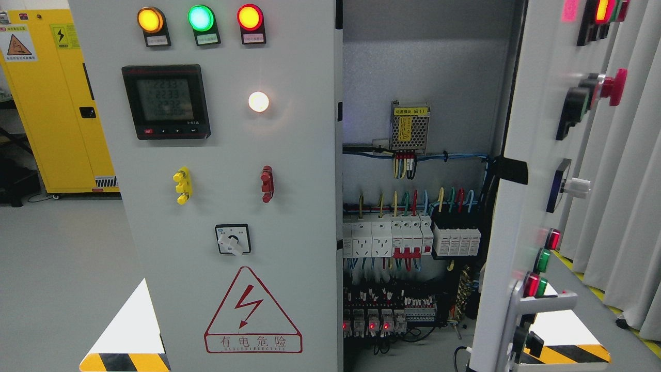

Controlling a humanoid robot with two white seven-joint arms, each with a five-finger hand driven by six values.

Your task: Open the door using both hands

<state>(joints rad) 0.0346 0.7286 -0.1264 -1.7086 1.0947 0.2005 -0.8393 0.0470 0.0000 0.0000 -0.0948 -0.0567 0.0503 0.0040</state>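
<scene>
We see the cabinet [428,72] with its right door [521,155] partly open, breakers [408,237] bared inside; left of that gap the left door [227,155] is shut (lamps lit); neither robot hand shows.

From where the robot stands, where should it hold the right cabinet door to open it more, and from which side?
Probably the lever handle low on the right door. The bar sticks out sideways from the door face, so fingers could wrap it from the front. The door's bare free edge, facing the opening, is the alternative. No hand is in view.
</scene>
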